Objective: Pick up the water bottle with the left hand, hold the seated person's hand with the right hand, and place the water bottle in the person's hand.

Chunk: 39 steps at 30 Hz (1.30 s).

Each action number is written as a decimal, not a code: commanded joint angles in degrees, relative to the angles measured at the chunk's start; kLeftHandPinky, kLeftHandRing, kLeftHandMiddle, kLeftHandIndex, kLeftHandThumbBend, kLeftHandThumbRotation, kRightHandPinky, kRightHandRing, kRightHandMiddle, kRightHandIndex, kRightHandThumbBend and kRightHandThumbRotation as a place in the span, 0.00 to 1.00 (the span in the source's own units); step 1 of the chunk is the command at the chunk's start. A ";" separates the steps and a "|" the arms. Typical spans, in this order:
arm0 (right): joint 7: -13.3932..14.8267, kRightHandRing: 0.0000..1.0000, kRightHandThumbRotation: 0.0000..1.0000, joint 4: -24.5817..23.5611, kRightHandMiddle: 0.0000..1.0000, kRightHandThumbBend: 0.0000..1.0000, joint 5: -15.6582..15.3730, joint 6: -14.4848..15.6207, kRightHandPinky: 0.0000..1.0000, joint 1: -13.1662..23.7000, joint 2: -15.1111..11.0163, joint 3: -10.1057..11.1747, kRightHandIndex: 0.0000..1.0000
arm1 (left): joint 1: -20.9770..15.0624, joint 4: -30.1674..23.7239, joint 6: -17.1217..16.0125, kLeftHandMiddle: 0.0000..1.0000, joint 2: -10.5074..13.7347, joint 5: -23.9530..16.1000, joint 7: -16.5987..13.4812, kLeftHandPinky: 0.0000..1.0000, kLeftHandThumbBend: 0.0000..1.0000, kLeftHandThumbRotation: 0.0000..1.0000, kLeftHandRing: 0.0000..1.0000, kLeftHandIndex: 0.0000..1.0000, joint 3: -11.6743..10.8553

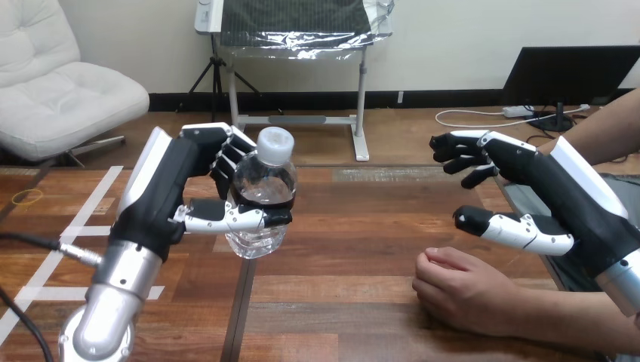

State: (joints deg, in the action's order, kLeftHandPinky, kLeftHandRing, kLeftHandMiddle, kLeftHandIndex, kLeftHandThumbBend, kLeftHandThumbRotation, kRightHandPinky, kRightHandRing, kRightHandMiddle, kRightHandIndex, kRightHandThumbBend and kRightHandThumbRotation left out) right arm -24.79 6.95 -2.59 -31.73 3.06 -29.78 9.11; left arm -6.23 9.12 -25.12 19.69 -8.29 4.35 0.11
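Confirm pickup: the left hand point(177, 200) is clasped round the upright water bottle point(261, 192) above the tabletop point(362, 249) centre. The right hand point(562, 200) hangs spread and empty over the person's hand point(453, 290), resting toward the right edge. Holding and handover remain.

Clear water bottle point(261, 186), white cap point(275, 143), black-and-white left hand point(170, 188); brown wood-grain table point(362, 249), white tape lines point(83, 219)

Black, white-shelled left hand point(162, 202) and right hand point(564, 194) on 2 silver forearms point(113, 296).
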 commanded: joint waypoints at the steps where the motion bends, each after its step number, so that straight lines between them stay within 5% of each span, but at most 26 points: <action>1: 0.79 0.72 0.75 1.93 0.77 0.86 -0.55 -1.40 0.61 5.14 -1.87 0.10 0.79 | -1.08 -4.82 -0.49 0.37 -1.08 1.09 -1.51 0.27 0.72 0.00 0.33 0.39 -2.00; 14: 0.23 0.74 0.70 4.38 0.79 0.91 -4.13 1.71 0.60 6.28 -5.39 -0.11 0.82 | -0.51 -4.80 -1.31 0.36 -2.07 1.86 -1.08 0.26 0.71 0.00 0.31 0.38 -2.55; 39: -1.24 0.75 0.54 11.30 0.81 1.00 -8.13 1.83 0.61 8.72 -10.72 -2.50 0.83 | -0.96 -3.26 -3.32 0.34 -3.58 2.19 -1.23 0.24 0.72 0.00 0.30 0.38 -2.72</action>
State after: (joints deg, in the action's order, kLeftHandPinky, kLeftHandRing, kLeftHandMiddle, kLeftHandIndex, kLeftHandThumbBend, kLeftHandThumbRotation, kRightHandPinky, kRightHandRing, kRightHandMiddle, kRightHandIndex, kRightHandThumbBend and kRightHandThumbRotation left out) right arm -25.40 17.30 -11.05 -29.56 7.48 -38.74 7.51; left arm -4.02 7.24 -26.09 16.58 -7.09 4.09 -1.14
